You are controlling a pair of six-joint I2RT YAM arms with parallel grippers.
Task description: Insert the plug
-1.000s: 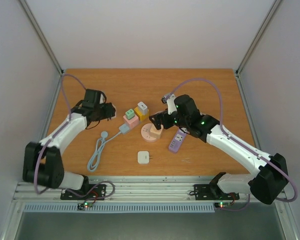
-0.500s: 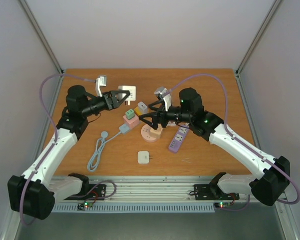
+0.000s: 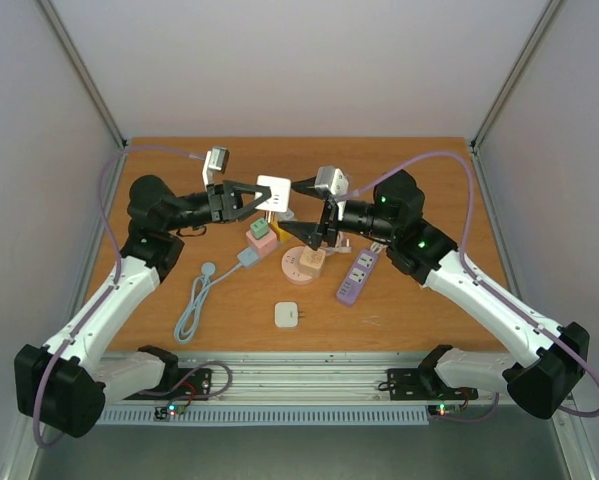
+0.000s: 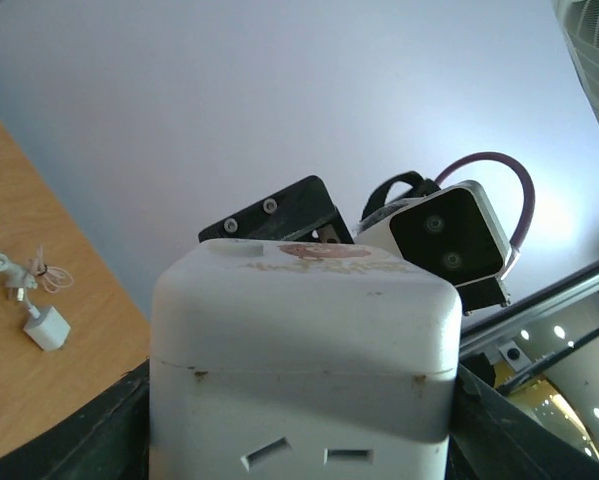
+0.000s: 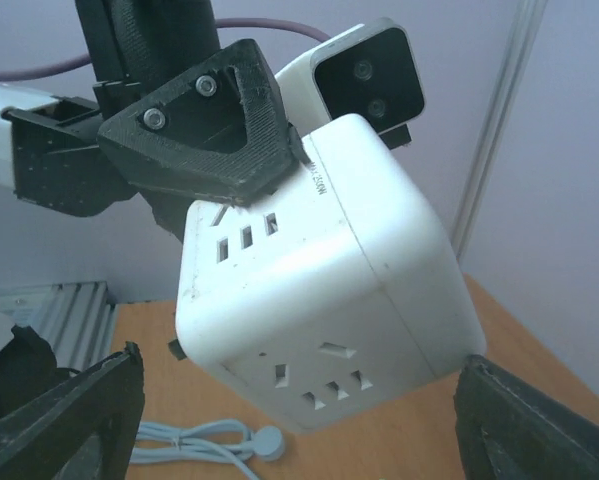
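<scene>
The left tool (image 3: 257, 195) is gripping a white cube socket (image 3: 276, 191) and holding it in the air above the bench (image 3: 429, 170), just above the centre of the top view. In the right wrist view one black finger (image 5: 214, 125) is pressing on the cube's upper face, and the slotted faces are turning toward that camera. The right tool (image 3: 307, 210) is hovering just right of the cube with its fingers spread wide and nothing between them; from the left wrist view its camera housing (image 4: 449, 235) is peeking over the cube's far edge. The white plug (image 3: 287, 314) is lying on the bench in the lower centre of the top view, well apart from both tools. A round pink socket (image 3: 304, 264) and a purple power strip (image 3: 354, 278) are sitting below the right tool, and a pale blue cable (image 3: 193, 305) is trailing toward the lower left.
</scene>
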